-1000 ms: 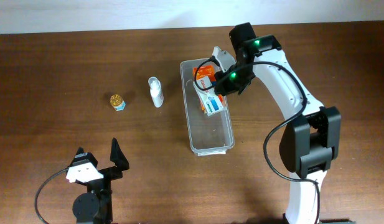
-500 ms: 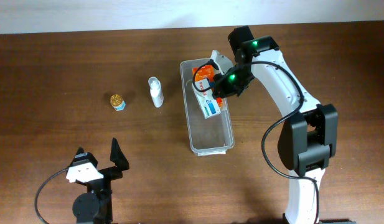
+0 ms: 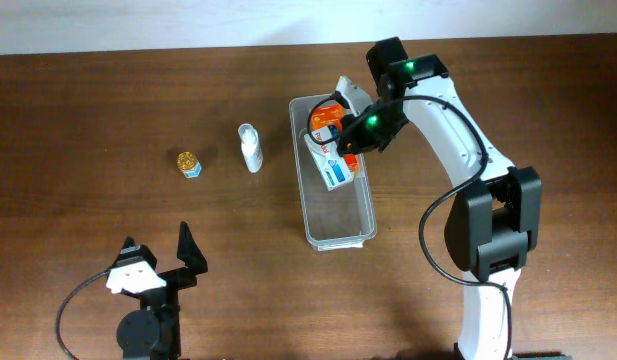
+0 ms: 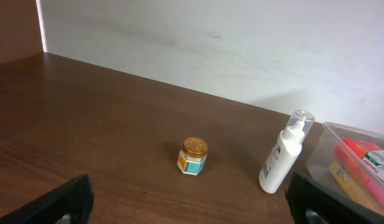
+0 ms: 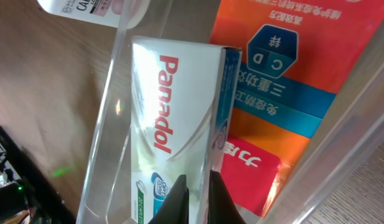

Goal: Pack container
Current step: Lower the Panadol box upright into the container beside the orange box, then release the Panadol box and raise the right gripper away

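Beneath me runs a dark brown wooden table [image 3: 78, 100], its grain running side to side and its top faintly glossy. Ahead of me, along the table's far edge, stands a plain off-white wall [image 3: 138, 22]. My left wrist view shows a thin bright strip at that wall's left end and soft grey shadows low on the right.

Dark wooden table [image 3: 88, 100] carried three items, spaced apart in a row. Left to right: small gold-lidded jar [image 3: 189, 162], white pump bottle [image 3: 250, 148], clear container [image 3: 338, 215].
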